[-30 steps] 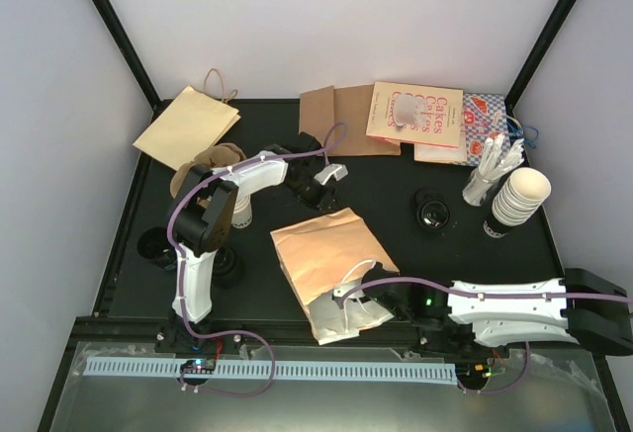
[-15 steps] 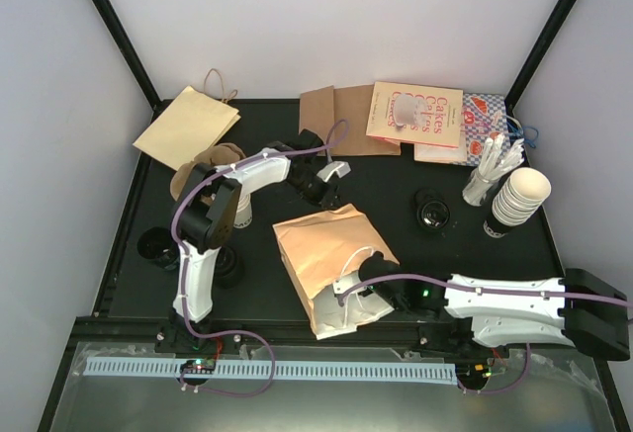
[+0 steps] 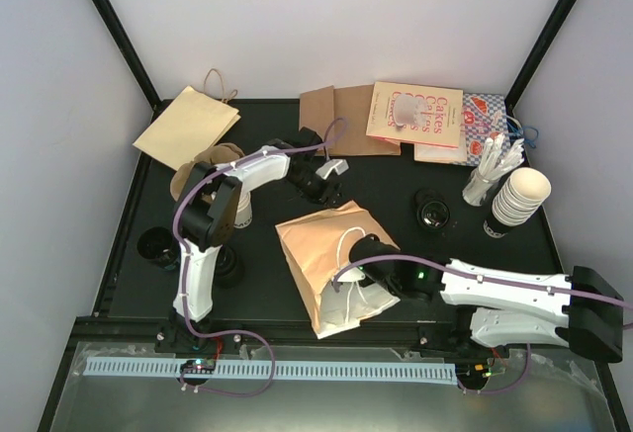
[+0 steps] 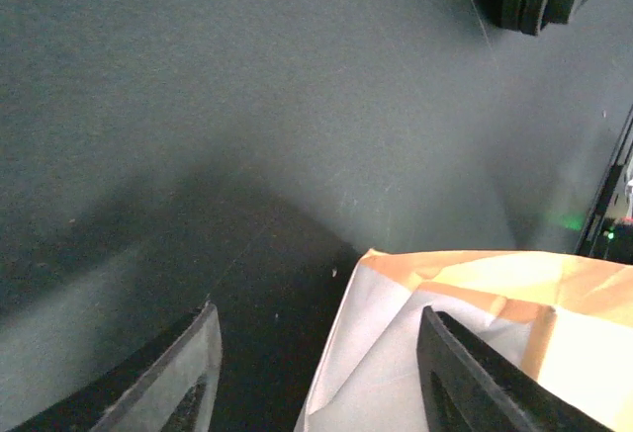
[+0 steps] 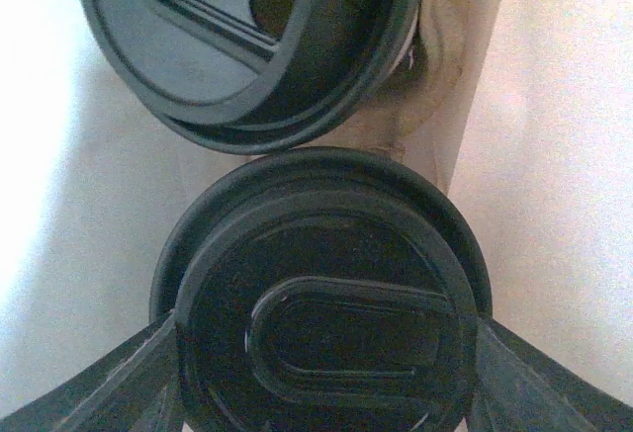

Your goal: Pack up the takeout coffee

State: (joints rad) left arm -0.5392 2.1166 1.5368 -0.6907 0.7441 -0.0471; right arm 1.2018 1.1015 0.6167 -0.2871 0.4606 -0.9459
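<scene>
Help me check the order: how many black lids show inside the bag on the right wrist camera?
2. The near lid sits in the right claw, low in view; the far lid lies beyond it, deeper in the bag. More may be hidden.

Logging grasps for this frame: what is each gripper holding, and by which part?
Right gripper holds the lidded coffee cup, fingers on opposite sides near its lid. Left gripper holds nothing.

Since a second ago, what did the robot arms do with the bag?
The right gripper pushed its takeout coffee farther into the tan bag, up to another lidded cup. The left gripper opened wider at the bag's far edge. Everything else stayed put.
</scene>
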